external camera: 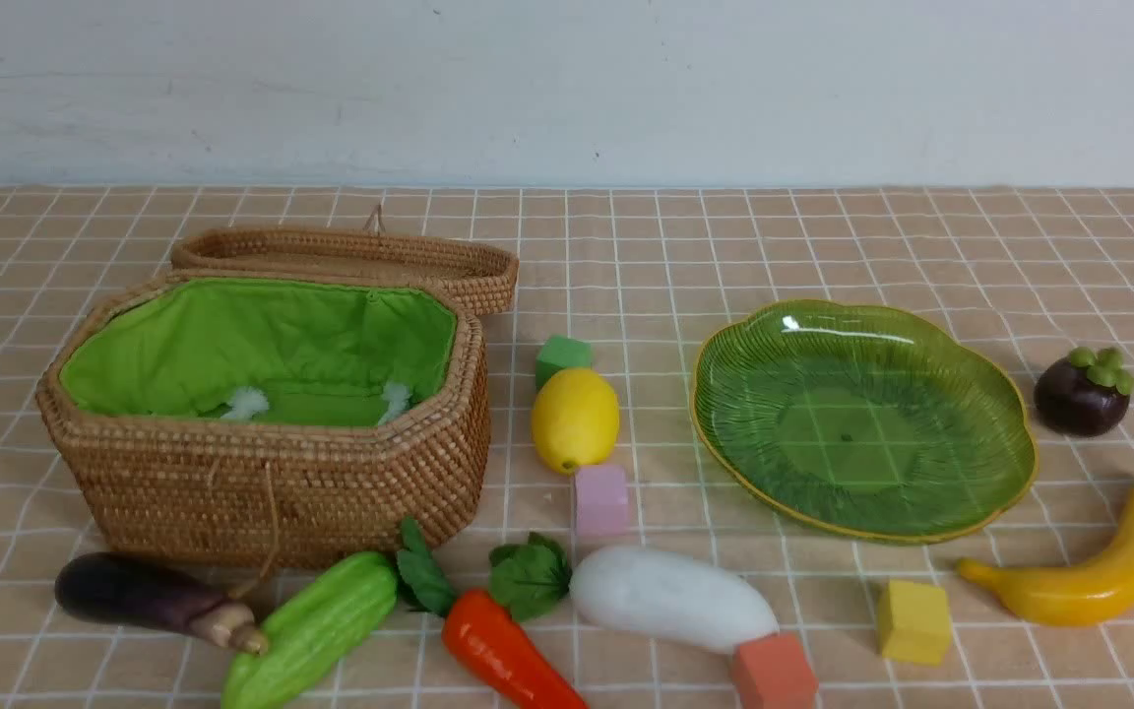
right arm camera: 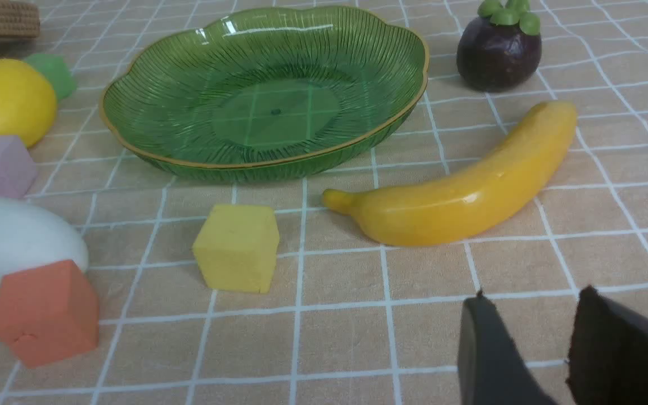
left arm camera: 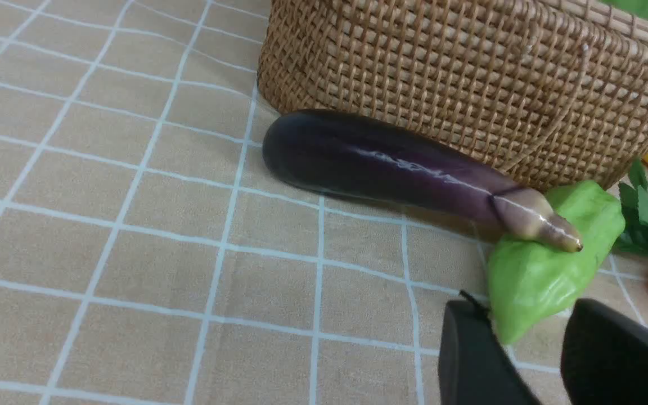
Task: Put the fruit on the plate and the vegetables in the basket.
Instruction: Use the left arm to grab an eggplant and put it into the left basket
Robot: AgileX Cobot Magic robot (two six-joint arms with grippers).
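The open wicker basket [external camera: 272,492] with green lining stands at the left, and the green plate [external camera: 744,354] lies at the right; both hold no fruit or vegetables. In front of the basket lie the eggplant [external camera: 139,596], gourd [external camera: 316,630], carrot [external camera: 503,650] and radish [external camera: 670,599]. The lemon [external camera: 575,418] sits between basket and plate. The mangosteen [external camera: 1079,394] and banana [external camera: 1089,576] are right of the plate. My left gripper [left arm camera: 526,318] is open just short of the gourd [left arm camera: 549,253], beside the eggplant [left arm camera: 380,163]. My right gripper [right arm camera: 533,298] is open, short of the banana [right arm camera: 464,185].
Foam cubes lie among the toys: green [external camera: 562,356] behind the lemon, pink [external camera: 599,500] in front of it, orange [external camera: 774,672] against the radish, yellow [external camera: 912,620] before the plate. The basket lid [external camera: 350,258] lies open behind the basket. Neither arm shows in the front view.
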